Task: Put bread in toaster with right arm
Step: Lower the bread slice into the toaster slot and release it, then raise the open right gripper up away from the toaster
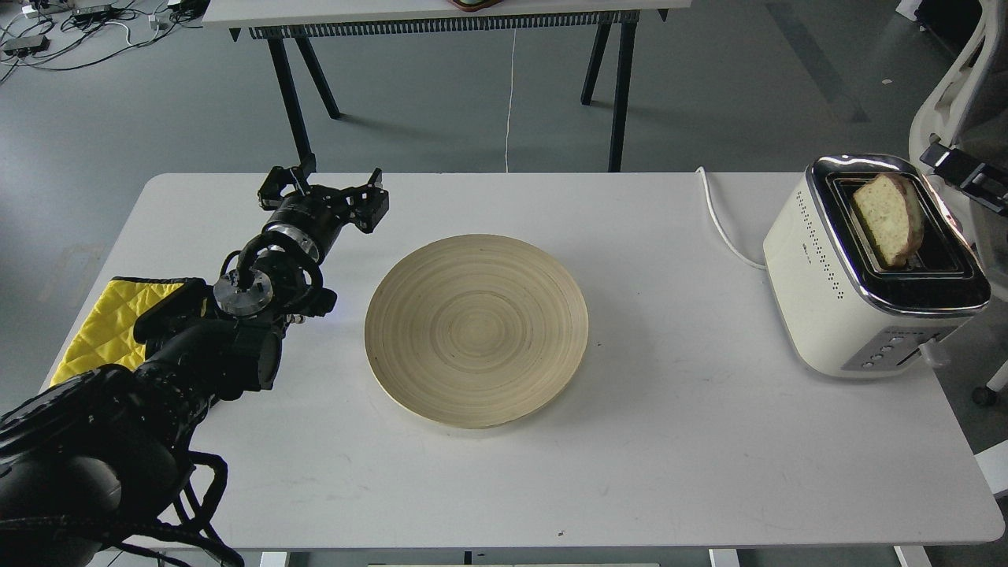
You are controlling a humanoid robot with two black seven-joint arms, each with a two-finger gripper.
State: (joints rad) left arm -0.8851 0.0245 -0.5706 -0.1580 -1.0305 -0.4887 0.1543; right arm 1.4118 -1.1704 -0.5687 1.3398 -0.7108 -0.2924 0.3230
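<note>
The bread (887,220) stands on edge in the far slot of the cream-white toaster (819,276) at the table's right end, with its upper part sticking out. Only the tip of my right gripper (965,175) shows at the right edge, just right of and above the toaster; it is off the bread and holds nothing. My left gripper (324,186) is open and empty over the table's back left, far from the toaster.
An empty round bamboo plate (476,331) lies in the middle of the white table (669,441). A yellow cloth (98,327) lies at the left edge under my left arm. The toaster's white cord (720,220) runs off the back edge.
</note>
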